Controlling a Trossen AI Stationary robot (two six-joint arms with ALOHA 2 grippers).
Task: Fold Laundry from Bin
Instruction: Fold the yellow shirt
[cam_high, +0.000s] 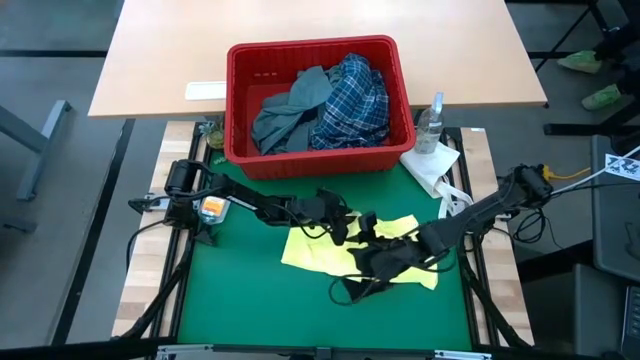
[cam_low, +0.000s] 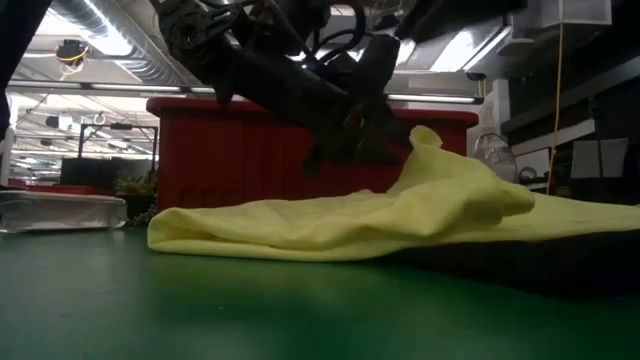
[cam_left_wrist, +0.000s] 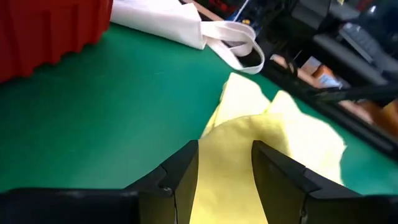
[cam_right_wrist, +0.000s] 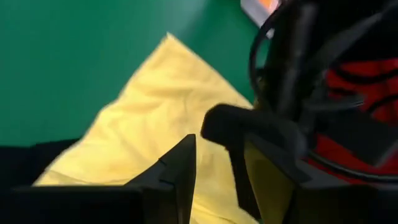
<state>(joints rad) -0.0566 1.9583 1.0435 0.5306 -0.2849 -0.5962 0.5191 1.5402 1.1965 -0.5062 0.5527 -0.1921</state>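
Overhead, the yellow garment (cam_high: 340, 250) lies mid-frame on the green mat (cam_high: 260, 300), below the red bin (cam_high: 318, 105). Both wrist views show the left gripper (cam_left_wrist: 224, 165) and right gripper (cam_right_wrist: 217, 168) parted above yellow cloth, gripping nothing.

arms (cam_high: 290, 208): black, jointed | cables: black, looped | left base: orange patch

Even overhead light falls on the green surface (cam_high: 250, 290), with only soft shadow under the arms. In the low view, ceiling strip lights (cam_low: 90, 25) glare behind the dark, backlit arms, and the nearest surface is out of focus. Both wrist views are blurred close up; the yellow garment (cam_right_wrist: 149, 137) beyond the right gripper (cam_right_wrist: 217, 180) looks soft.
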